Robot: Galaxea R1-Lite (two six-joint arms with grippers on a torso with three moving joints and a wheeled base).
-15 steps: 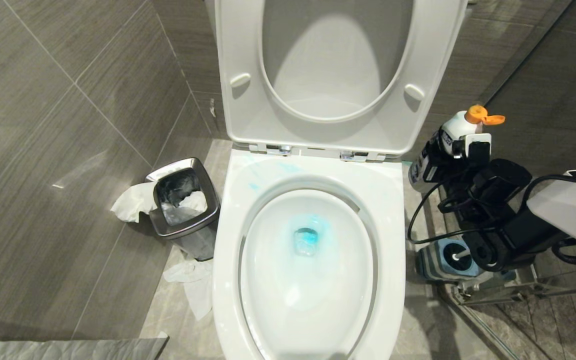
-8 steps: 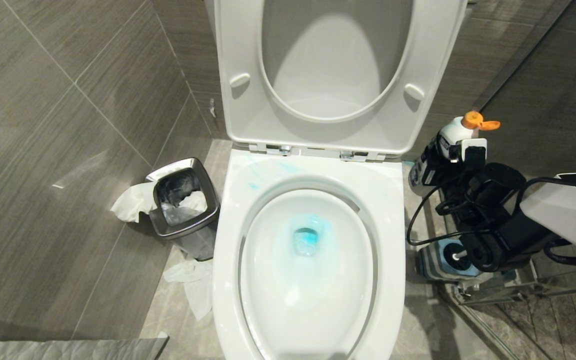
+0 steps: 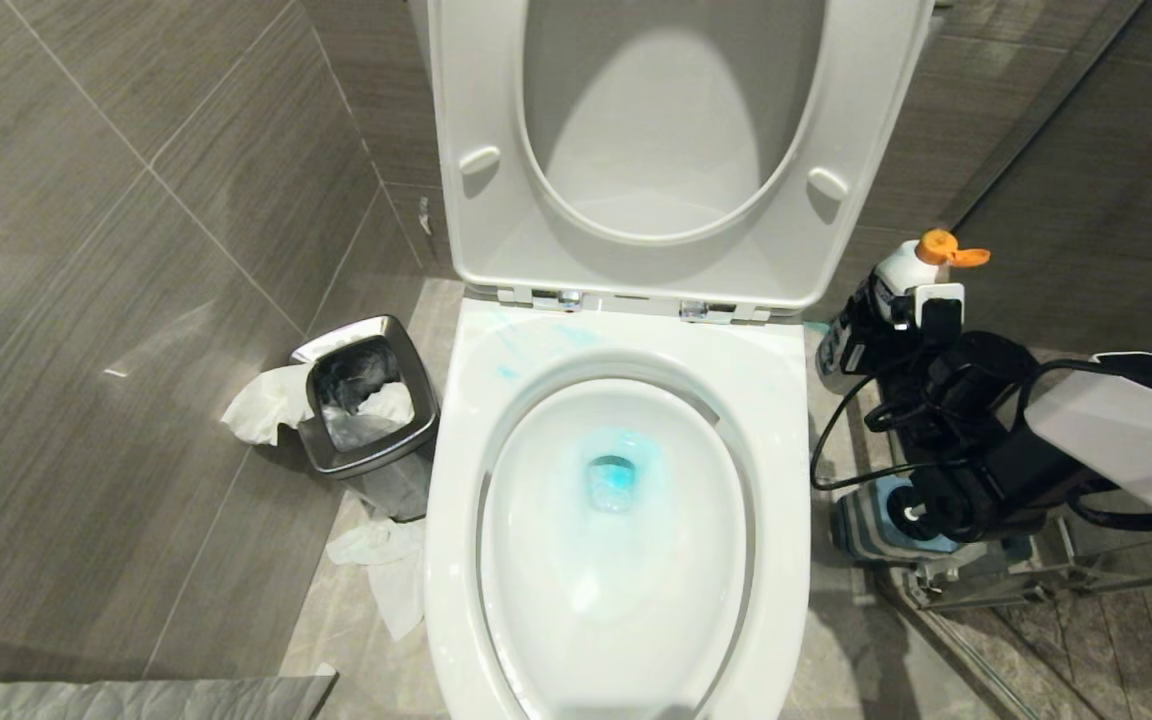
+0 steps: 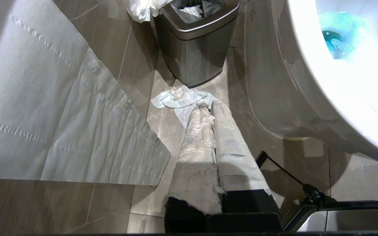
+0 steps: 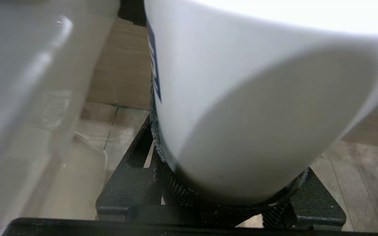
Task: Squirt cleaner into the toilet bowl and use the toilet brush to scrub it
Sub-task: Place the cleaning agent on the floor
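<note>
Head view: toilet bowl (image 3: 456, 560) holds blue cleaner-tinted water, bin (image 3: 406, 440) w/ tissue.

One toilet bowl (image 3: 616, 560), one bin (image 3: 368, 415), one cleaner (image 3: 901, 275).

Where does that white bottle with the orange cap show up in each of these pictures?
Head view: cleaner bottle at right, beside the raised seat, held by the right gripper.
Left wrist view: not in it.
Right wrist view: its white body fills the picture.
Shared landmark: the toilet bowl rim.
</note>
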